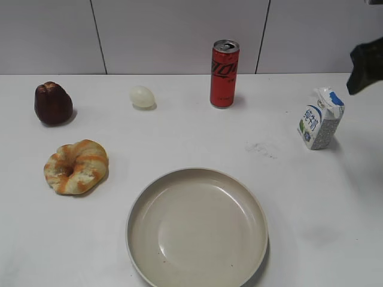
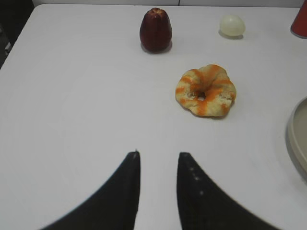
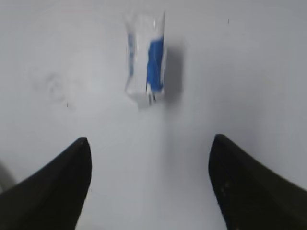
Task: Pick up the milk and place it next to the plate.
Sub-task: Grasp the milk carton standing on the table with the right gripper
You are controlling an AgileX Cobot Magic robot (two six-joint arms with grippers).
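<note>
The milk (image 1: 321,118), a small white carton with blue patches, stands upright at the right of the white table. In the right wrist view it (image 3: 146,62) is blurred and lies ahead of my right gripper (image 3: 151,139), which is wide open, empty and apart from it. In the exterior view this gripper (image 1: 366,64) is a dark shape above and just right of the milk. The plate (image 1: 197,233), large, round and beige, sits at the front middle; its rim (image 2: 300,139) shows in the left wrist view. My left gripper (image 2: 159,155) is slightly open, empty and over bare table.
A tall red can (image 1: 224,73) stands at the back middle. A pale egg-shaped thing (image 1: 142,96), a dark red fruit (image 1: 53,103) and an orange-streaked bread ring (image 1: 76,166) lie at the left. A faint smudge (image 1: 261,148) marks the table between plate and milk.
</note>
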